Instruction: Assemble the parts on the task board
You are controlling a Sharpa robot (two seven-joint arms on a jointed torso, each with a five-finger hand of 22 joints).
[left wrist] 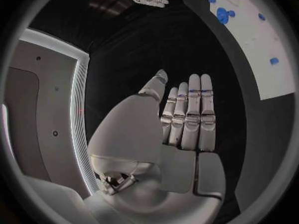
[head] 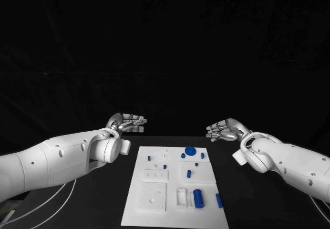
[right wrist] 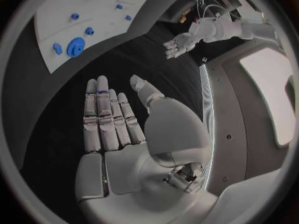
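The left hand [head: 128,123] was raised beyond the far left corner of the task board [head: 155,210], fingers extended and apart, holding nothing. The right hand [head: 225,130] mirrored it beyond the far right corner, likewise flat and empty. The white board lay on the black table [head: 241,210] between both arms. A blue round part [head: 190,151] sat near the board's far edge; a blue cylinder [head: 198,198] lay near its front.

We could not make out the shapes of the smallest blue parts [head: 197,164] on the task board [head: 155,210]; its near edge was just in view at the head view's bottom.
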